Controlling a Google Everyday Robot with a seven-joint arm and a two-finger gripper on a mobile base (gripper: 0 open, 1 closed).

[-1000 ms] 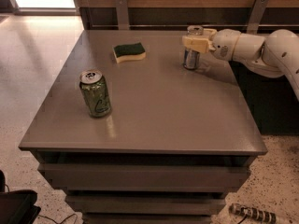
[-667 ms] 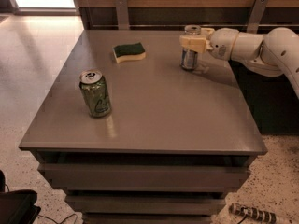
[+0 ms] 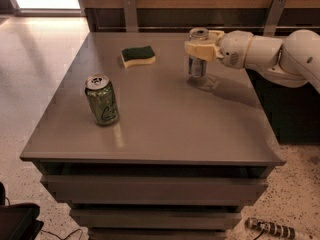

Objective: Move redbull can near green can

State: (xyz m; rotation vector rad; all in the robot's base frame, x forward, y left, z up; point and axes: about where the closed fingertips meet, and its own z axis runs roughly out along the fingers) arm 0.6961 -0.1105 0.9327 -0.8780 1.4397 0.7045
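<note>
Well back on the table (image 3: 165, 129), hand (image 3: 200, 48) clasps the redbull can (image 3: 197, 67).

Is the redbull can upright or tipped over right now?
Upright: the redbull can is vertical, silver top up, held by the gripper at the far right of the table.

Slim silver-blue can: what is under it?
Under the slim silver-blue metal can lies the grey table top, darkened by its shadow; whether the base touches is unclear. The cream tool clamps its upper part, hiding it.
</note>
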